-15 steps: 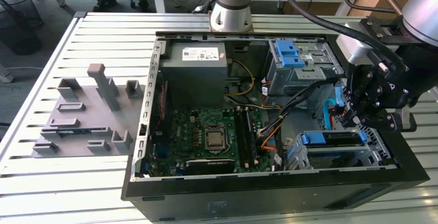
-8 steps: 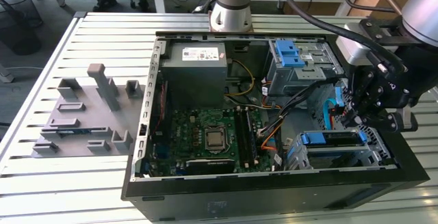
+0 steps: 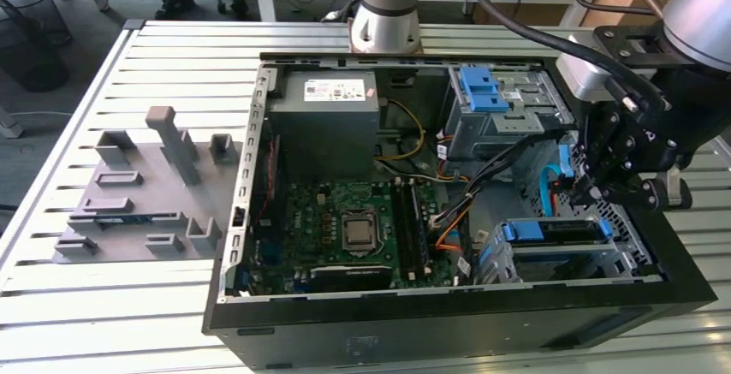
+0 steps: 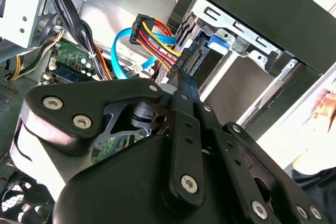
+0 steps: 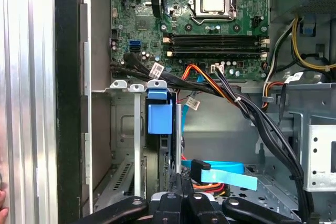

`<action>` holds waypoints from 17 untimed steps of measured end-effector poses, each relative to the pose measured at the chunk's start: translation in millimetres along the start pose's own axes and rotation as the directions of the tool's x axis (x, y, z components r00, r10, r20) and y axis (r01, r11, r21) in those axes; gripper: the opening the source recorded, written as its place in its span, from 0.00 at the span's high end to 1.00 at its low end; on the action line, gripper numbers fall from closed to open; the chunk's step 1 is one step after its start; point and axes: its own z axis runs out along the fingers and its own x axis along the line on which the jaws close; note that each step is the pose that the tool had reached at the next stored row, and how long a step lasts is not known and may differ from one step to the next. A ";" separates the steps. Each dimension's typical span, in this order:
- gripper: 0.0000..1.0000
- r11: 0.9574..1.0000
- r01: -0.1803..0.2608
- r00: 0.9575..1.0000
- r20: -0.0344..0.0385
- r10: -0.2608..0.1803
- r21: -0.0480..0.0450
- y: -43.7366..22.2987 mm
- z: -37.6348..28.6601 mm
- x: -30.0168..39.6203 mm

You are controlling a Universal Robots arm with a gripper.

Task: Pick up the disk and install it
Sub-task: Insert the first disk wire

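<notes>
Tabletop (image 3: 68, 305): slatted metal surface carrying a grey fixture and an open computer case.
Grey fixture (image 3: 143, 194): on the exterior view's left, with upright blocks and slots, well apart from the arm.
Computer case (image 3: 457, 340): lies on its side, lid off; green motherboard (image 3: 342, 228) in the middle, grey power supply box (image 3: 325, 113) above it in the exterior view.
Blue latch piece (image 3: 485, 96): on the drive cage at the far side of the case.
Disk (image 3: 554, 233): seated in the drive bay at the case's near corner on the exterior view's right, its blue bracket facing up; in the first wrist view the blue bracket (image 5: 159, 114) stands between the metal bay rails.
Cables (image 4: 149, 38): blue flat cable and red-yellow-black bundle run to the disk's end, just beside the tool tips.
Arm (image 3: 697, 14): reaches in from the exterior view's right, wrist bent downward over the drive bay.
Tool (image 3: 594, 187): black, pointing down into the case just above the disk; fingers drawn narrow together, gripping nothing I can make out.
Hand (image 4: 328, 108): a person's hand at the case's outer edge.
</notes>
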 end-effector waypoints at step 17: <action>0.82 1.000 0.000 1.000 0.000 0.000 0.000 -1.6 0.0 -1.9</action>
